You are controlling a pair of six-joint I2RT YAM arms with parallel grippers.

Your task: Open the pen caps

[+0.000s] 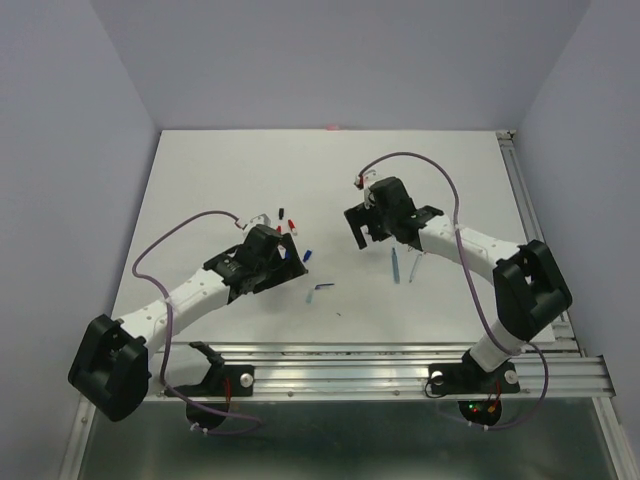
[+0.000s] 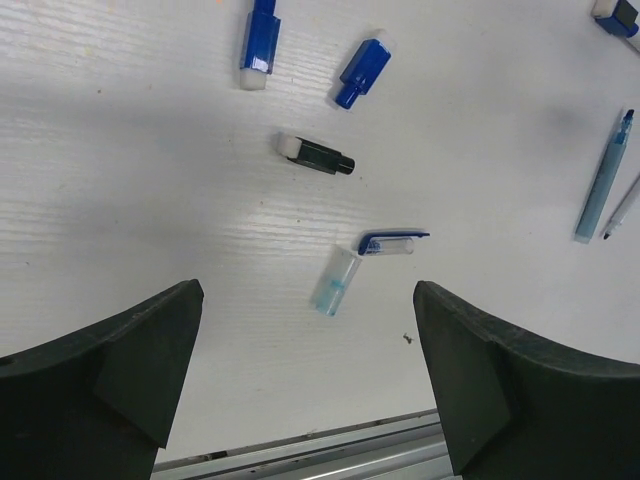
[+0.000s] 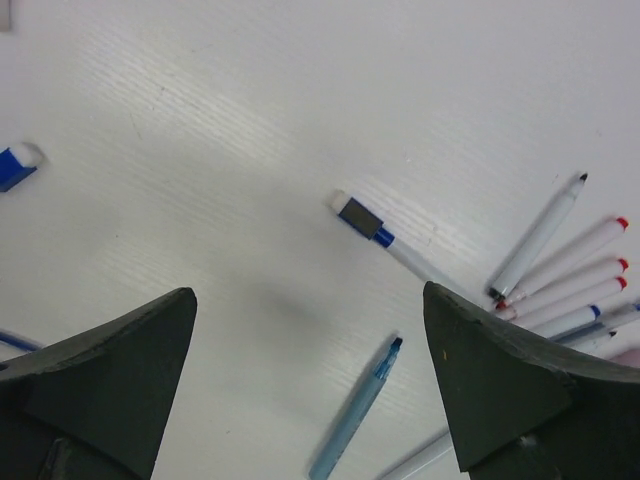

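Left gripper [image 2: 305,300] is hanging wide open over the white desk [image 2: 120,180], gripping nothing. Clear blue-clipped pen cap [image 2: 393,241] is lying just ahead; stubby black plastic cap [image 2: 318,155] and blue plastic cap [image 2: 364,72] are lying beyond. Right gripper [image 3: 308,293] is likewise gaping empty, white stick pens [image 3: 540,232] lying near it.

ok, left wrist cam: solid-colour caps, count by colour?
Blue caps: 3 (the last one is cut off by the top right corner)
Black cap: 1
Total: 4
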